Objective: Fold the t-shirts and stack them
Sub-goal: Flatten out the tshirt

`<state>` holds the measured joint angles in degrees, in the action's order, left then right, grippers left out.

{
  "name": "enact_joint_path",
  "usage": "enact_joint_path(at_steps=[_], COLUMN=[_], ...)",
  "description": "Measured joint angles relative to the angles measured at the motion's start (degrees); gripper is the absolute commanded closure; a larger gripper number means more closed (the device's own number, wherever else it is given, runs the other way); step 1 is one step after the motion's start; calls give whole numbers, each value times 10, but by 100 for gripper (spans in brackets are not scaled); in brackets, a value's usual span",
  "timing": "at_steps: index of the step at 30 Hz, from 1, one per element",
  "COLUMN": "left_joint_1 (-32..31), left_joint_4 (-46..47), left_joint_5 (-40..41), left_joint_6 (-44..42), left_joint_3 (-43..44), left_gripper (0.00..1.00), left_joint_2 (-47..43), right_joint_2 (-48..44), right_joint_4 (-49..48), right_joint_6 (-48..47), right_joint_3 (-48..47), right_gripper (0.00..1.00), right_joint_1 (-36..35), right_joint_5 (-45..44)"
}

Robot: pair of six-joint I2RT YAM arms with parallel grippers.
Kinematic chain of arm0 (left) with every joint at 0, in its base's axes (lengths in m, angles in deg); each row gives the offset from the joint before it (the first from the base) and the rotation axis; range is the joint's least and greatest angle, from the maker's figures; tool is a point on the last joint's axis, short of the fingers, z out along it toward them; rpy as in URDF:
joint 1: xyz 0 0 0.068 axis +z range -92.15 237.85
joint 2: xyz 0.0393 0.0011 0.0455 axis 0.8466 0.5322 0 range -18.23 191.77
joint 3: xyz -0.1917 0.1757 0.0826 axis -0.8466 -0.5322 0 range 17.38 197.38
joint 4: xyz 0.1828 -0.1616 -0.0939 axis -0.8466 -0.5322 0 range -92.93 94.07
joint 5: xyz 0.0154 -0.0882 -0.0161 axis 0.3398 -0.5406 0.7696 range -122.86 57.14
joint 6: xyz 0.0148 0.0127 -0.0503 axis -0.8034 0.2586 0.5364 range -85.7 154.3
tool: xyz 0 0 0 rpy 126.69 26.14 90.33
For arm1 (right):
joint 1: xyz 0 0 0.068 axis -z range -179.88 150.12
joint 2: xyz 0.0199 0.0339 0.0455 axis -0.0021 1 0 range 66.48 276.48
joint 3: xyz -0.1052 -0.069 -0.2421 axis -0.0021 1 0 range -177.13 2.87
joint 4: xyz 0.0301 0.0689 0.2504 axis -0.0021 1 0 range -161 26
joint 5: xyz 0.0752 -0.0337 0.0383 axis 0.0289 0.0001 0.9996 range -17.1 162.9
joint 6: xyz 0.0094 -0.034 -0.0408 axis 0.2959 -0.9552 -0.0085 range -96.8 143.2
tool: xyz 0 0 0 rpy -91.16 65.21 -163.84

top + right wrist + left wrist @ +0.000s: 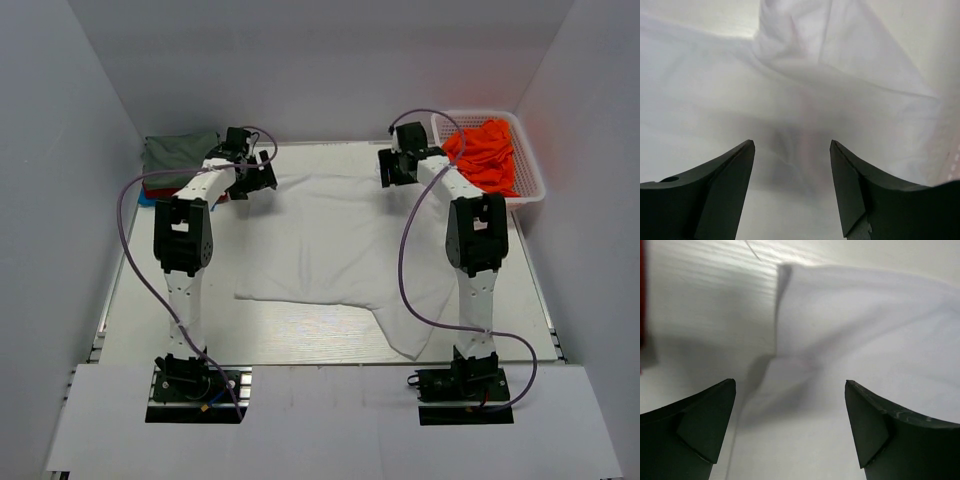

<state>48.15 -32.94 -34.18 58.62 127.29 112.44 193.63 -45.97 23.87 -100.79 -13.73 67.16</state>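
Note:
A white t-shirt lies spread on the table, one sleeve trailing to the near right. My left gripper is open and empty over its far left corner; the left wrist view shows the shirt's edge below the open gripper. My right gripper is open and empty over the far right corner, with wrinkled white cloth under it. A folded olive-grey shirt tops a pile at far left, over red and blue ones. A bright orange shirt lies in the basket.
A white plastic lattice basket stands at the far right corner. Grey walls close in the table on three sides. Purple cables loop off both arms. The table's bare white surface shows at the near side.

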Motion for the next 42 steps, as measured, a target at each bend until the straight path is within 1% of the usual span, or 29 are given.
enact_joint_path(at_steps=[2,4,6,8,12,15,17,21,22,25,28,30,33,34,35,37,40,41,42], left_joint_1=[-9,-20,-31,-42,-50,-49,-46,-38,-36,-32,-30,-30,-34,-35,-34,-35,-34,-34,-34], left_joint_4=[11,21,27,41,49,47,43,29,24,2,-25,-44,-66,-74,-81,-88,-85,-82,-76], left_joint_5=[-18,-37,-51,-54,-57,-41,-27,7,17,43,60,67,74,75,75,75,82,84,85], left_joint_6=[4,6,8,9,19,30,37,56,60,68,73,75,77,77,77,77,75,75,74], left_joint_3=[-31,-59,-87,-117,-177,-203,-227,-295,-316,-372,-401,-402,-394,-385,-372,-335,-273,-254,-241], left_gripper=[0,0,0,0,0,0,0,0,0,0,0,0,0,0,0,0,0,0,0], left_joint_2=[-17,-28,-35,-47,-84,-103,-118,-168,-183,-225,-247,-248,-251,-252,-252,-252,-252,-252,-251], right_joint_2=[7,12,6,-17,-78,-127,-150,-194,-210,-262,-296,-308,-312,-311,-307,-290,-259,-249,-240], right_joint_4=[10,8,2,-18,-18,-11,-8,-19,-27,-28,-20,-8,25,42,64,86,80,78,76], right_joint_6=[4,9,12,15,32,48,56,66,67,81,98,111,128,133,136,143,151,156,160], right_joint_3=[-49,-87,-89,-32,120,222,269,334,356,421,457,468,455,437,406,315,176,141,113], right_gripper=[32,29,26,24,24,24,22,22,24,24,24,24,18,18,16,16,22,30,33], right_joint_1=[-6,-6,-5,-6,-10,-19,-27,-53,-62,-94,-130,-149,-169,-170,-169,-163,-152,-148,-143], right_joint_5=[-2,-1,-1,-2,0,10,20,40,47,82,119,137,136,120,98,50,-17,-32,-46])
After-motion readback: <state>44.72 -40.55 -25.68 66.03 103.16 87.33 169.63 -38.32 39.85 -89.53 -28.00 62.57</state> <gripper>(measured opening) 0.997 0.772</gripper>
